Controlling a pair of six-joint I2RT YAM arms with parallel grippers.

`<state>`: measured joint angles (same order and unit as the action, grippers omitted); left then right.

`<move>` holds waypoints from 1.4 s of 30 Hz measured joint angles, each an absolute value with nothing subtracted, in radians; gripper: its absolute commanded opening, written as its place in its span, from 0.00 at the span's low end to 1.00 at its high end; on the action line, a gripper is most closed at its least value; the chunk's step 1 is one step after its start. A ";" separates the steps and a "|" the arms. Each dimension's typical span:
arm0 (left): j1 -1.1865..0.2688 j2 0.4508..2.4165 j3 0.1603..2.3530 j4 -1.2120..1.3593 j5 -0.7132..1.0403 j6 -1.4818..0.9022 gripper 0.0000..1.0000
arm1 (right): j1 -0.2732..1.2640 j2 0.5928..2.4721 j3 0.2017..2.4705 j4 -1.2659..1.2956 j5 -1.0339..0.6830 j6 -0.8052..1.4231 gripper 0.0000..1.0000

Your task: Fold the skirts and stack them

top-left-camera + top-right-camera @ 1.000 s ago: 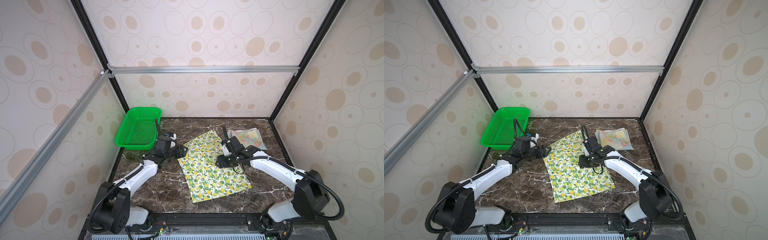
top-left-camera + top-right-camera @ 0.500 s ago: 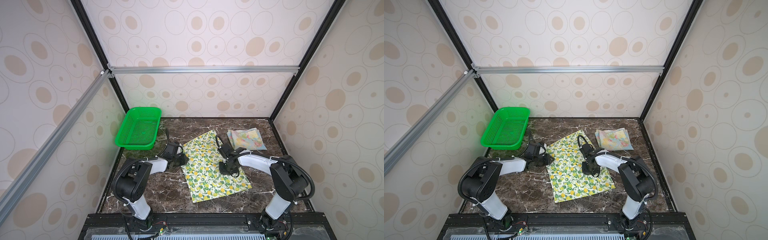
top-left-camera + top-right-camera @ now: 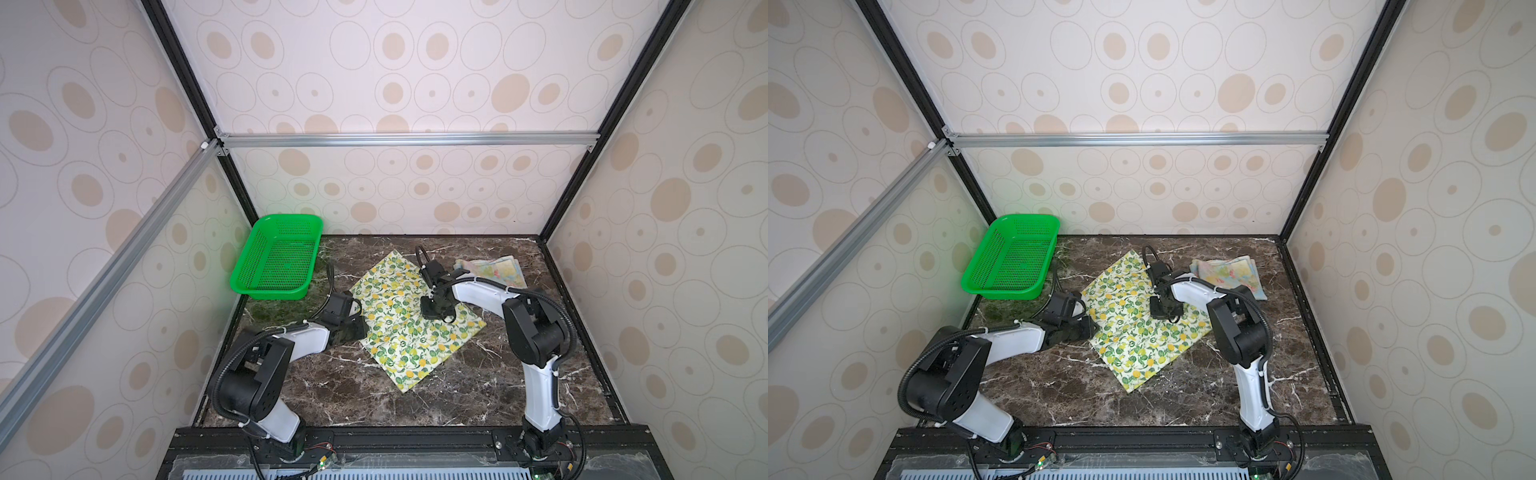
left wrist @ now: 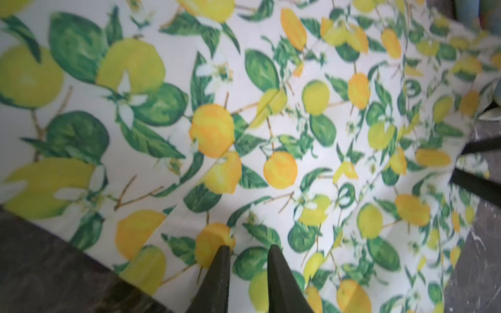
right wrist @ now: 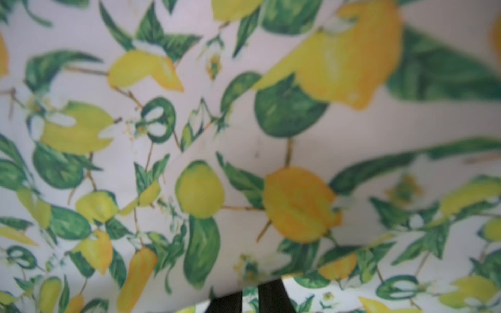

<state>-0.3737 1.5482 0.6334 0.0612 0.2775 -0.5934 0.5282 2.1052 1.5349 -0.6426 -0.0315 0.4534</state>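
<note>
Lemon skirt [image 3: 409, 328] lies flat near the middle of the table [image 3: 415, 403], turned on a slant. Its long way runs from the far left, near the basket [image 3: 270, 292], toward the near right. The narrow end points at the basket.

The 2 hands sit at the skirt, across from each other, with part of the skirt between them. The left hand [image 3: 360, 328] is at the left side edge. Its fingers [image 4: 219, 271] are close together and look to pinch the cloth there. The right hand [image 3: 437, 315] is over the cloth, well in from the far right side edge. Its fingers are close together too, and in the right wrist view a flap of cloth is lifted over them, so it holds the skirt.

I think the next step is a fold, with one side edge carried over to the other.

The pastel skirt [image 3: 494, 270] lies folded by the far right corner, closer to the right hand. The green basket is by the far left corner, and I can see nothing in it.
</note>
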 measured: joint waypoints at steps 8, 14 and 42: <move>-0.405 1.361 0.505 -0.017 0.264 -0.653 0.25 | 0.485 2.249 1.754 -0.624 -0.091 0.380 0.23; -0.421 1.282 0.558 -0.171 0.208 -0.653 0.27 | 0.484 2.140 1.591 -0.578 -0.102 0.372 0.33; -0.360 1.484 0.640 -0.123 0.084 -0.519 0.14 | 0.559 1.863 1.186 -0.577 -0.039 0.455 0.26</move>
<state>-0.3599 1.4837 0.6399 -0.1230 0.0841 -0.5194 0.5591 1.8633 1.1858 -0.5770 -0.0395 0.4545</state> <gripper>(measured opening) 0.146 0.266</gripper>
